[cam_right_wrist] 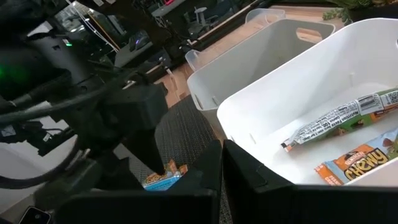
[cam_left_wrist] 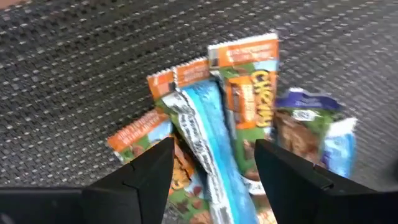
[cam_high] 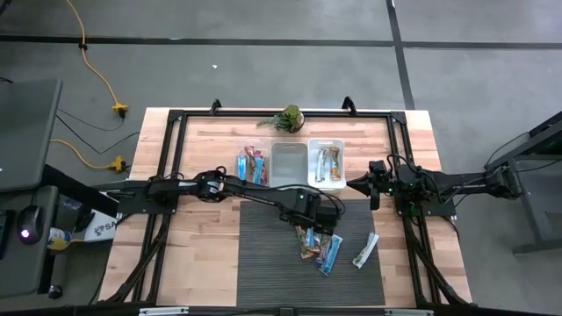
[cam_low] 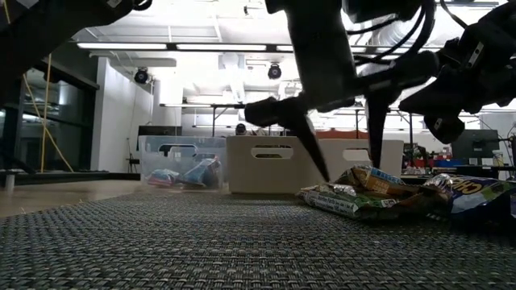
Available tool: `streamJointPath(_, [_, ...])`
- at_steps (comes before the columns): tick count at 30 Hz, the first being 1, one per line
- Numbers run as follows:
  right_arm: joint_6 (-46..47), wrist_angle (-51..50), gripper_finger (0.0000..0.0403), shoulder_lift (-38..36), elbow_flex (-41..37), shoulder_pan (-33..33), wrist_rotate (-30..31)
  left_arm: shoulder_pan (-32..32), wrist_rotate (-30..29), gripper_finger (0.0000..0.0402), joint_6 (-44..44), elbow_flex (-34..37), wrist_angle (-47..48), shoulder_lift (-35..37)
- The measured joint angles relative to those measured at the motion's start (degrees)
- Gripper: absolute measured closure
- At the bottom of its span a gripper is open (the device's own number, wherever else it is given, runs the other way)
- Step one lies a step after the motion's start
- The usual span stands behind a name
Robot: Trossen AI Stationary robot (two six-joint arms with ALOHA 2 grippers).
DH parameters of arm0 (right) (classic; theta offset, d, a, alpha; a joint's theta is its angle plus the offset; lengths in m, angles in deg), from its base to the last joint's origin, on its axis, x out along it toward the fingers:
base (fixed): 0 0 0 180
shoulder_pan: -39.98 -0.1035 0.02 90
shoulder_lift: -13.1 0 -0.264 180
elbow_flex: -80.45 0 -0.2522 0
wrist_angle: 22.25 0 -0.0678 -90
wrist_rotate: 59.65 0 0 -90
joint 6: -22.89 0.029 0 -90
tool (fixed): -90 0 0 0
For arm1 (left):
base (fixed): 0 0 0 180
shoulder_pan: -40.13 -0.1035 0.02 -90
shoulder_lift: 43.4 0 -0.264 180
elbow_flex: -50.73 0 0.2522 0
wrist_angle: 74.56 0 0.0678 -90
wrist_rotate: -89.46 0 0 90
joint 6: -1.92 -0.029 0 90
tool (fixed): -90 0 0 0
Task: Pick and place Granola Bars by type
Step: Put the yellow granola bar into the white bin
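- Over the woven mat [cam_high: 263, 254], at about 5 o'clock from the surface centre, the left gripper [cam_left_wrist: 214, 163] hung with jaws wide, straddling the blue bar [cam_left_wrist: 208, 140] atop the Granola Bars pile [cam_high: 318, 243].
- One white bar [cam_high: 365, 250] lay apart at 3 o'clock of the pile.
- Right gripper [cam_high: 375, 184] waited fully closed beside the white bin [cam_high: 327, 163].
- Judgement: descend centred on the blue bar alone, close across its width, avoid pinching orange neighbours.

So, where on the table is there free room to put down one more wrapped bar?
The dark woven mat is bare on its left half, beside the pile of shiny wrapped granola bars. The middle grey plastic bin looks empty. It is crowded under the open left gripper, above the pile. The shut right gripper waits beside the white bin.
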Motion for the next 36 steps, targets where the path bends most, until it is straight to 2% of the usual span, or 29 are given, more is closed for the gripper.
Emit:
streamJointPath(28, [0.00, -0.04, 0.0402, 0.00, 0.00, 0.00, 0.00, 0.03, 2.86, 0.0183, -1.51, -0.04, 1.29, -2.54])
streamJointPath(31, [0.00, -0.04, 0.0402, 0.00, 0.00, 0.02, 0.00, 0.09, 3.30, 0.0202, -1.52, -0.01, 1.38, -2.54])
streamJointPath(36, [0.00, -0.04, 0.0402, 0.00, 0.00, 0.02, 0.00, 0.13, 3.87, 0.0262, -2.29, -0.01, 1.24, -2.54])
